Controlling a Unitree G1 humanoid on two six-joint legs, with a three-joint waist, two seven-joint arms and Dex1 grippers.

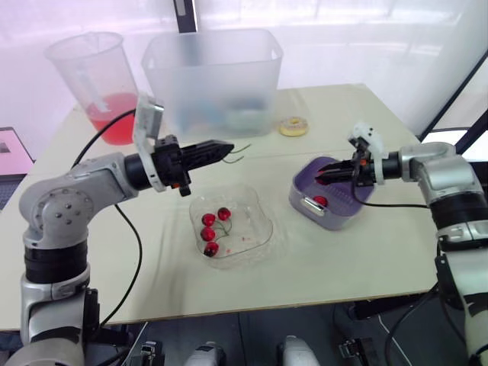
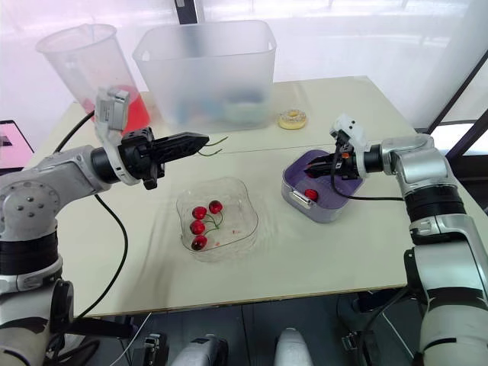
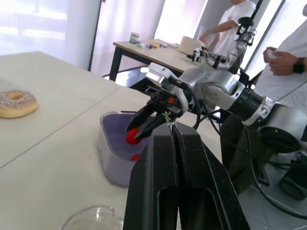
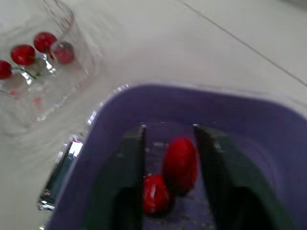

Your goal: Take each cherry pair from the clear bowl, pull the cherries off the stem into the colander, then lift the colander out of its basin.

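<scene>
Left claw (image 1: 227, 147) pinches a stem (image 3: 167, 118) over mid-tabletop. Right claw (image 4: 169, 133) spread inside colander (image 4: 230, 108) near the right edge, cherry (image 4: 180, 163) between its fingers (image 4: 127, 175).

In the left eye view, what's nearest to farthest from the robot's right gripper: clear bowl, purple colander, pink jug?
1. Purple colander, directly under the right gripper.
2. Clear bowl, mid-table, toward the robot's left.
3. Pink jug, far back-left corner.
</scene>
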